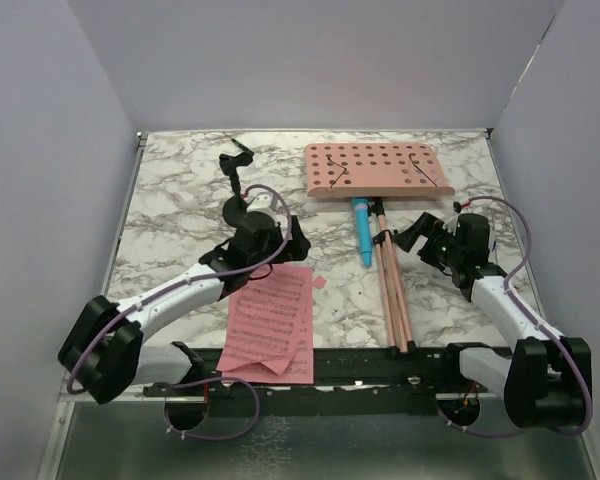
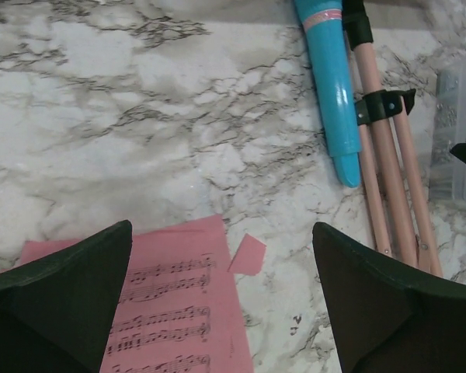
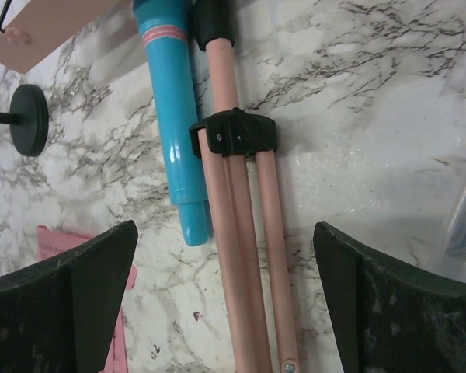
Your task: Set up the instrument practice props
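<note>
Both arms bent low, left claw spread wide and empty over pink sheet-music pages, bare marble bench ahead of it, right claw spread wide above the flat-lying music stand legs, blue stick just left of them.

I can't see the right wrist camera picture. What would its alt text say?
A music stand's folded pink legs, joined by a black clamp, lie on a marble table with a blue tube beside them. The right gripper is wide open and empty, its dark fingers framing the bottom corners.
</note>
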Controlling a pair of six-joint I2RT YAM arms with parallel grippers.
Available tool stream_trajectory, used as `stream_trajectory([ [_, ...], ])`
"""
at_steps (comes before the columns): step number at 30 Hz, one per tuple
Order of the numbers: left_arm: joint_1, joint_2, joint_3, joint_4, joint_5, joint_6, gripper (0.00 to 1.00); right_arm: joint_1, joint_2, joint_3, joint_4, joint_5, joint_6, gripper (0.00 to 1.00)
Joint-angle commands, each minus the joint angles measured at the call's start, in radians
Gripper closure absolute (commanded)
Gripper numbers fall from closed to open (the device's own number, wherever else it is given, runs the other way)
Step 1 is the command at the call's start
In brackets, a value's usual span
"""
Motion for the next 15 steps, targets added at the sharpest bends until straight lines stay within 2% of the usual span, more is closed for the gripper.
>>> stream_trajectory([
  [1, -0.133, 0.163, 0.138, 0.023, -0.111, 0.020, 0.01, -0.004, 0.018, 0.017, -0.012, -0.103, -0.042, 0.00],
  [7, -0.249, 0.459, 0.370, 0.021, -0.167, -0.038, 0.01, -0.004, -0.062, 0.030, -0.097, -0.016, -0.028, 0.00],
  [11, -0.286, 0.609, 0.491, 0.021, -0.223, -0.101, 0.01, -0.005, -0.179, 0.041, -0.195, 0.109, -0.023, 0.00],
  [15, -0.303, 0.742, 0.611, -0.018, -0.297, -0.124, 0.01, -0.004, -0.285, 0.038, -0.237, 0.152, -0.023, 0.00],
])
